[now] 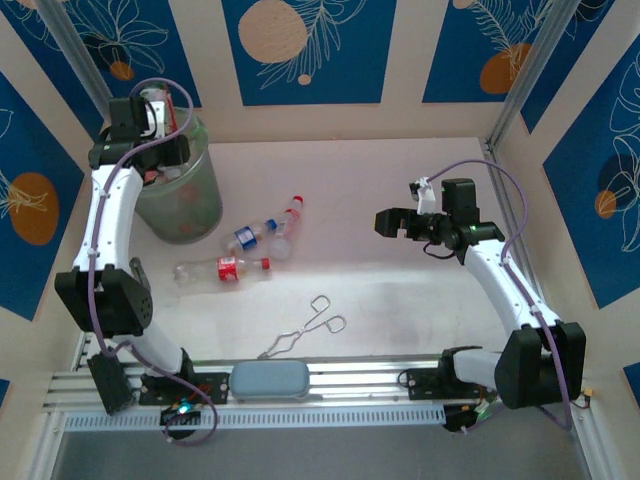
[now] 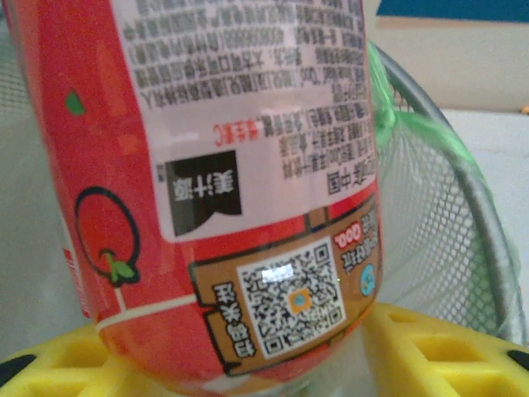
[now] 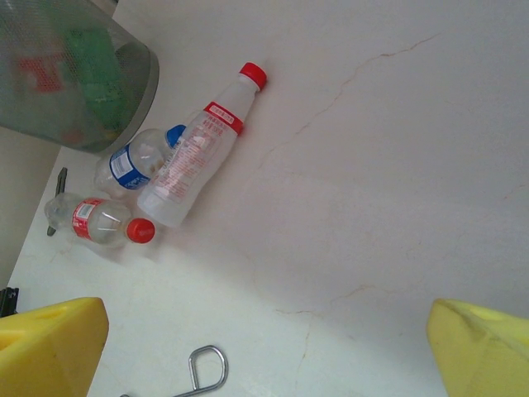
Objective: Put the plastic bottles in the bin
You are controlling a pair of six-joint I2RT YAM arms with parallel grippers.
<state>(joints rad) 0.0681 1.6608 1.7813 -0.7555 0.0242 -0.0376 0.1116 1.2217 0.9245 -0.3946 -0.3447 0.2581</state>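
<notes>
Red-labelled bottle point(image 2: 248, 182) was clamped between yellow fingers point(image 2: 446, 351) of left gripper point(image 2: 244, 372), jaws part-closed on it, over bin point(image 1: 185, 215) at upper left of top view; not yet dropped. Blurred red and green shapes point(image 3: 83, 66) inside bin, likely bottles. Three lay on table just right of bin: blue-labelled bottle point(image 3: 132, 161), red-capped white bottle point(image 3: 198, 157), red-banded clear bottle point(image 3: 95, 222). Right gripper point(image 1: 398, 222), centre right, gaped wide, empty. Judged well past halfway: one drop, three pickups outstanding.
</notes>
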